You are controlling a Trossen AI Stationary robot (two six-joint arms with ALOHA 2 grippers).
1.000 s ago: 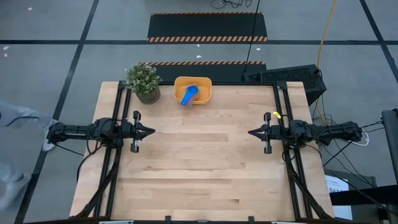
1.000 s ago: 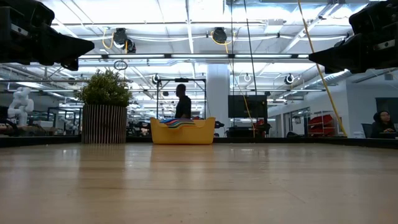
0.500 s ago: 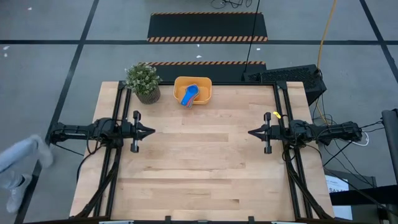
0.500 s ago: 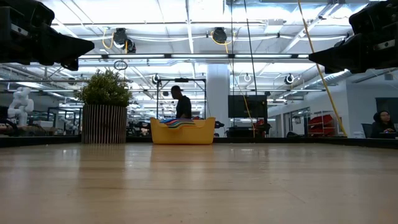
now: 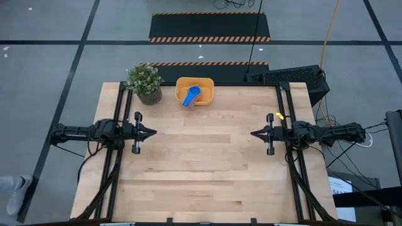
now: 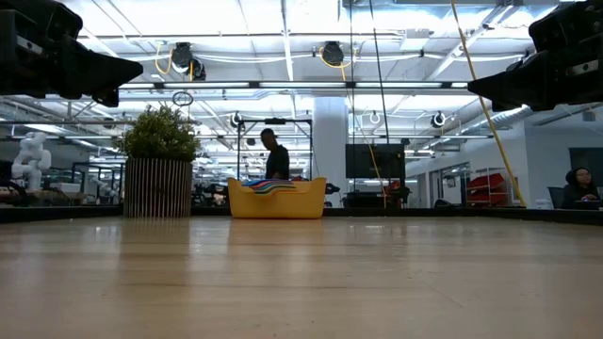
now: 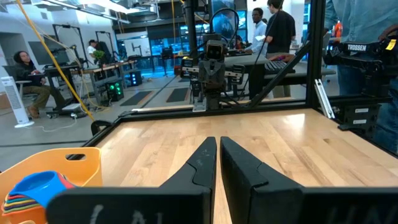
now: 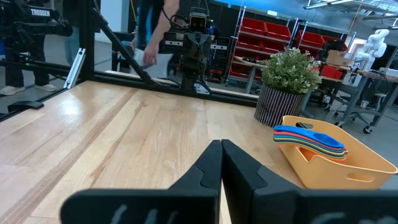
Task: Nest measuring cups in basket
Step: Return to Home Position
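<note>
My left hand (image 5: 152, 132) and right hand (image 5: 254, 134) hover by the side edges of the bench (image 5: 201, 169), both closed and empty; one stack of measuring cups (image 5: 191, 96) sits in the one basket (image 5: 208, 85) at its back edge

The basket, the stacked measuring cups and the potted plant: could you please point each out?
basket (image 5: 211, 91): high view, right rim.
stacked measuring cups (image 5: 191, 95): high view, top blue cup's bowl.
potted plant (image 5: 144, 76): high view, its leaves.

Bright, even ceiling lights (image 6: 236, 24) cast only faint shadows on the table (image 5: 207, 163).
</note>
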